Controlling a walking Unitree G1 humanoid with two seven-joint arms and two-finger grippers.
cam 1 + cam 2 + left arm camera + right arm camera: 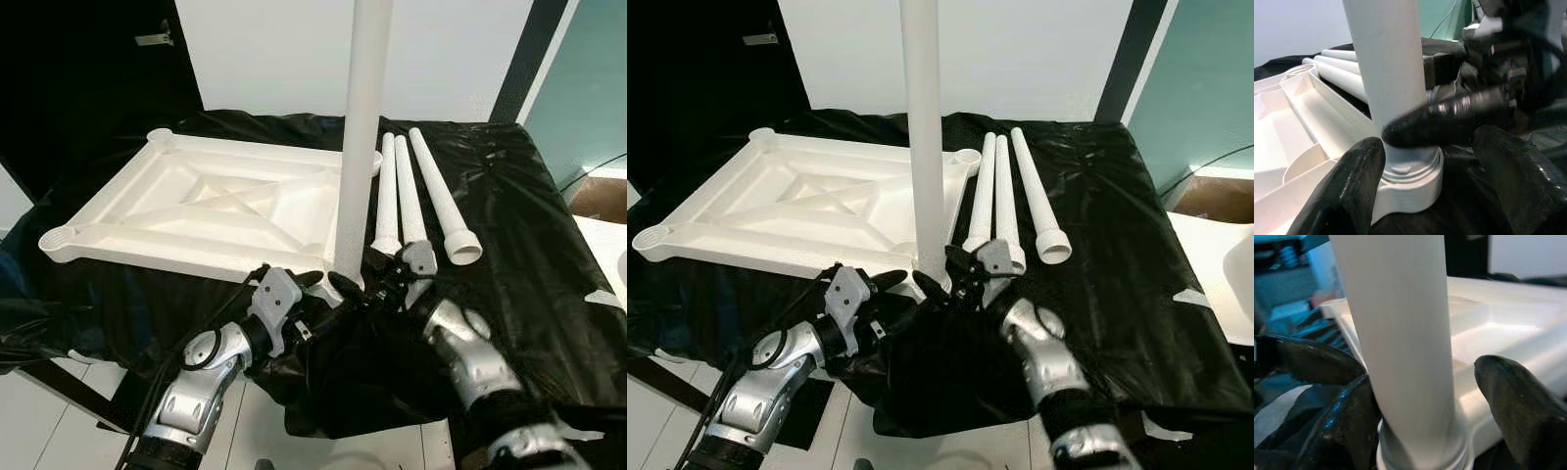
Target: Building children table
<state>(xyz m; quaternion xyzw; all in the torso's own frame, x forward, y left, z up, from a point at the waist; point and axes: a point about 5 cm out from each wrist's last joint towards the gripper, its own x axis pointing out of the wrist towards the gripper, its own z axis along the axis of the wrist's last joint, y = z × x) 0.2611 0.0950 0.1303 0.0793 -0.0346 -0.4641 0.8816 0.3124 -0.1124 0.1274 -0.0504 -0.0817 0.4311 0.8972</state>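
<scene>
left gripper (328, 290) wide at upright leg (362, 137) | right gripper (364, 284) wide | tabletop (196, 211) upside-down

A plain indoor room, likely in a home: bare white wall (274, 49), dark doorway with a metal handle (155, 39), pale tiled floor (59, 431), teal glass panel (588, 78), and a table draped in crinkled black plastic sheeting (529, 215).

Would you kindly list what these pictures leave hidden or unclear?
- Upright white plastic leg: its top is cut off by the eye views' upper edge.
- Upturned white plastic tabletop: near-right corner socket is hidden behind the leg's base and the left gripper and right gripper.
</scene>
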